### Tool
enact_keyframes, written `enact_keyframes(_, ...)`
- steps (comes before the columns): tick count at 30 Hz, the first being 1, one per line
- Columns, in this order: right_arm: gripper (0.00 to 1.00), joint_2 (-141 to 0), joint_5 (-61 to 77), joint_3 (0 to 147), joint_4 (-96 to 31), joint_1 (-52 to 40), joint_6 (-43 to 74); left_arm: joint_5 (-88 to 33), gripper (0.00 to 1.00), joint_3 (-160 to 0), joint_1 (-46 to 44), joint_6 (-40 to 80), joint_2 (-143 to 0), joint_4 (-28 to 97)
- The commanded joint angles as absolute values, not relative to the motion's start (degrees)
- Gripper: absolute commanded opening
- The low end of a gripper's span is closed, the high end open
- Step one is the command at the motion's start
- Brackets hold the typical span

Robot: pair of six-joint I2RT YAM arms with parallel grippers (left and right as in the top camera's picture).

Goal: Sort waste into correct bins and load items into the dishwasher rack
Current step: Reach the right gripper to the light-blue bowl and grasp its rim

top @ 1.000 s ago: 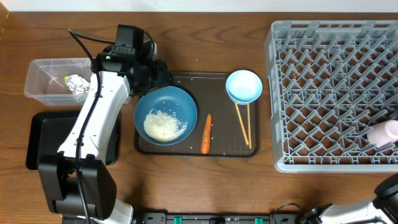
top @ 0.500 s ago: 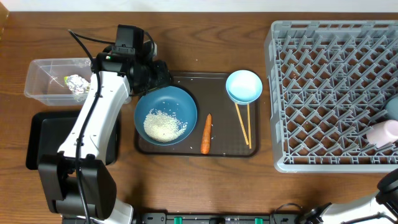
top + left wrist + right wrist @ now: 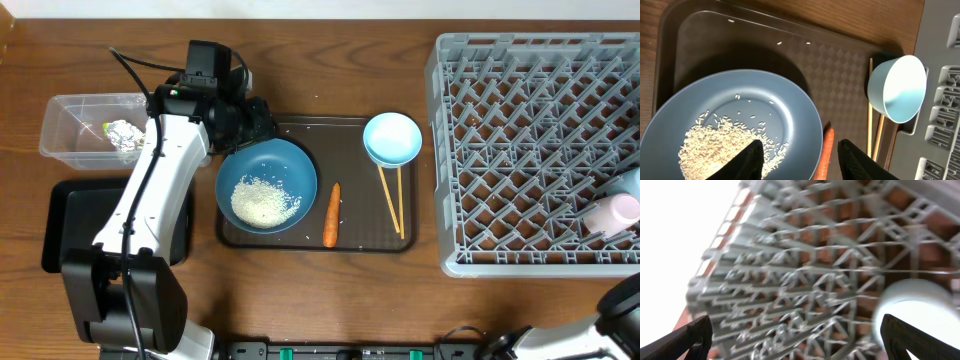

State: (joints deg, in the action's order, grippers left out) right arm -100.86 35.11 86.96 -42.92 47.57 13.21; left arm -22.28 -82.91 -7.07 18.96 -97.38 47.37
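The right fingers [image 3: 690, 337] had just sprung wide, leaving a pale bowl [image 3: 912, 302] loaded in the rack [image 3: 520, 120]; the left fingers [image 3: 751, 159] stood apart well above the rice bowl [image 3: 785, 107].

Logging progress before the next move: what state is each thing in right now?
Dark-blue bowl: upright, holds rice, on brown tray.
Light-blue bowl: empty, on brown tray.
Carrot: lying on brown tray.
Chopsticks: lying on brown tray.
Clear tub: holds foil ball.
Pink cup: resting in rack.
Left claw: open, hovering above dark-blue bowl.
Right claw: open, empty.
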Motion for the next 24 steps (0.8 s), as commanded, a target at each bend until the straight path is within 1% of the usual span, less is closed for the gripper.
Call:
enact_keyframes(1,0.99,-95.2,37.8,88.0,-43.8,42.0,9.0,-21.8,0.52,-83.4,-7.1,17.6,-96.1,47.5)
enact_keyframes(5,0.99,-90.8,37.6,88.0,-46.0,31.4,2.9,-21.8,0.53,-83.4,-7.1,17.6,-96.1,47.5)
enact_keyframes(8,0.99,-89.9,38.0,88.0,-46.0,23.9,2.9,-21.7,0.53,-83.4,-7.1,17.6,-96.1,47.5)
enact_keyframes(9,0.99,-90.0,38.2,88.0,-45.6,20.1,2.9,-21.3,0.53,-83.4,-7.1,17.6,-96.1,47.6)
enact_keyframes(11,0.85,-90.4,36.8,88.0,-45.1,14.9,2.9,-19.0,0.53,-83.4,-7.1,17.6,-96.1,48.2)
enact_keyframes(13,0.79,-91.0,33.1,88.0,-44.5,9.5,2.9,-16.2,0.53,-83.4,-7.1,17.6,-96.1,49.5)
enact_keyframes(20,0.82,-92.9,9.8,88.0,-43.0,-9.5,0.1,-8.0,0.54,-83.4,-7.0,17.6,-96.1,55.6)
enact_keyframes(24,0.82,-93.7,1.6,88.0,-42.3,-16.1,0.2,-6.8,0.54,-83.4,-7.0,17.6,-96.1,57.0)
